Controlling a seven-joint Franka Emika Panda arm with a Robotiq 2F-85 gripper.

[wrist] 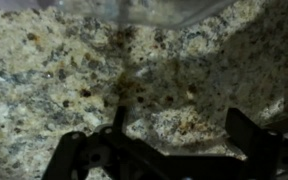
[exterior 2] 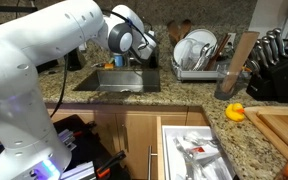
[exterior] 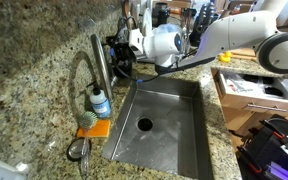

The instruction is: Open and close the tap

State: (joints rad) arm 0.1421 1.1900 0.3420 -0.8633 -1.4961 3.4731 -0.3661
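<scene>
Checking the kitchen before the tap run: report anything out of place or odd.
A drawer under the counter stands pulled open, contents showing. A yellow rubber duck sits on the granite counter, odd for a kitchen. No spill shows.

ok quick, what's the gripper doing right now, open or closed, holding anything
gripper: open and holding nothing. In the wrist view it is spread above the granite counter, and the tap is not between its fingers.
</scene>
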